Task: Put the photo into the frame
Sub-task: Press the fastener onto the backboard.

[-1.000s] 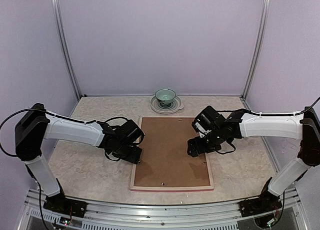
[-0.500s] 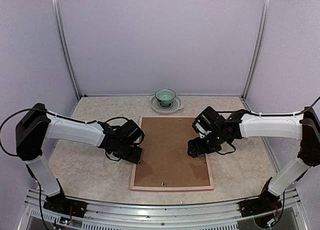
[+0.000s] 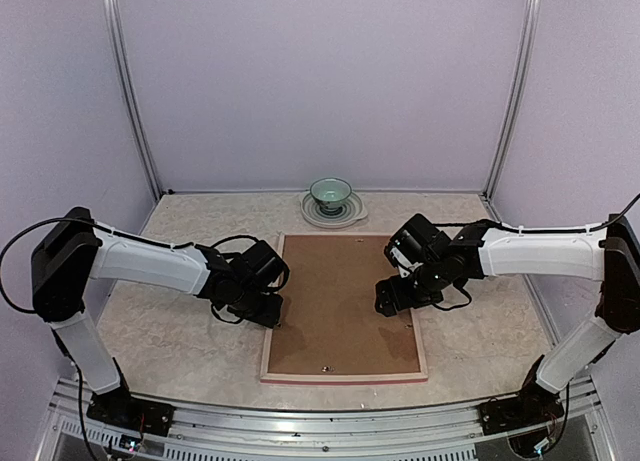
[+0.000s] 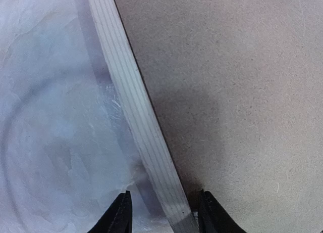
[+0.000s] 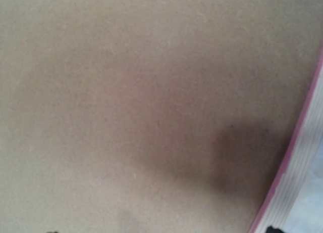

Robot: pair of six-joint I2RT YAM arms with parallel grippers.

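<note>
From the overhead camera I see the frame [image 3: 345, 378] lying face down in the middle of the counter [image 3: 180, 341], with its brown backing board [image 3: 340, 301] facing up inside the pale rim. The left fingers [image 3: 268, 313] sit low at the frame's left edge. The right fingers [image 3: 392, 299] hang over the right part of the board, just inside the rim. At the back of the counter a green bowl [image 3: 330, 191] stands on a plate [image 3: 345, 217], well apart from both arms.

On the left wrist camera, the pale ribbed rim [image 4: 136, 111] runs diagonally between the two fingertips [image 4: 120, 218]. One tip is over the counter [image 4: 50, 117] and the other over the board [image 4: 237, 91]. They are set fairly narrow, straddling the rim. I see a gap on the counter side, so they are not clamped on it.

The right wrist camera is blurred and very close. Backing board [image 5: 126, 101] fills the view, and the rim [image 5: 303, 162] with a pink edge shows at lower right. Only dark slivers of the fingertips [image 5: 272, 229] show at the bottom corners. They are spread wide and hold nothing.
</note>
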